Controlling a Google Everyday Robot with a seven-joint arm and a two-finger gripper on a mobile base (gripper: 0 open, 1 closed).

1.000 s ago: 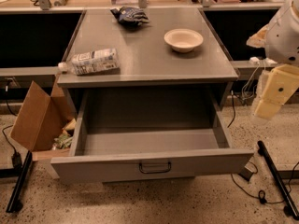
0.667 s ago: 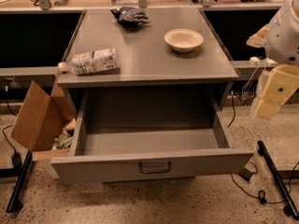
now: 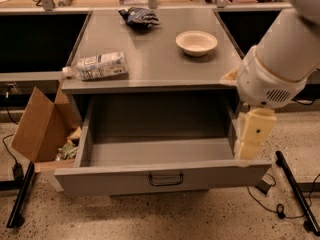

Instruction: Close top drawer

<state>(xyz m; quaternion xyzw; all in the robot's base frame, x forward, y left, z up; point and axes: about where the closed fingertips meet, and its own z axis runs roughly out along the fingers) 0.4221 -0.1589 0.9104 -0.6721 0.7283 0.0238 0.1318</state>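
The top drawer point(image 3: 160, 156) is a wide grey metal drawer, pulled far out of the cabinet, and nothing shows inside it. Its flat front panel point(image 3: 100, 180) faces me and has a small dark loop handle point(image 3: 166, 179) at the centre. My gripper point(image 3: 252, 139) is cream-coloured and hangs from the white arm point(image 3: 280, 64) at the right. It sits just over the drawer's right wall, close behind the right end of the front panel. The lower drawers are hidden behind the open one.
On the cabinet top point(image 3: 155, 59) lie a plastic bottle point(image 3: 97, 65), a pale bowl point(image 3: 196, 42) and a dark bag point(image 3: 140, 16). An open cardboard box point(image 3: 42, 129) stands at the left of the drawer. Black frame legs point(image 3: 20, 199) point(image 3: 295, 194) and cables lie on the floor.
My arm has moved left and down, from beside the cabinet's right side to over the drawer's right front corner. The drawer has not moved.
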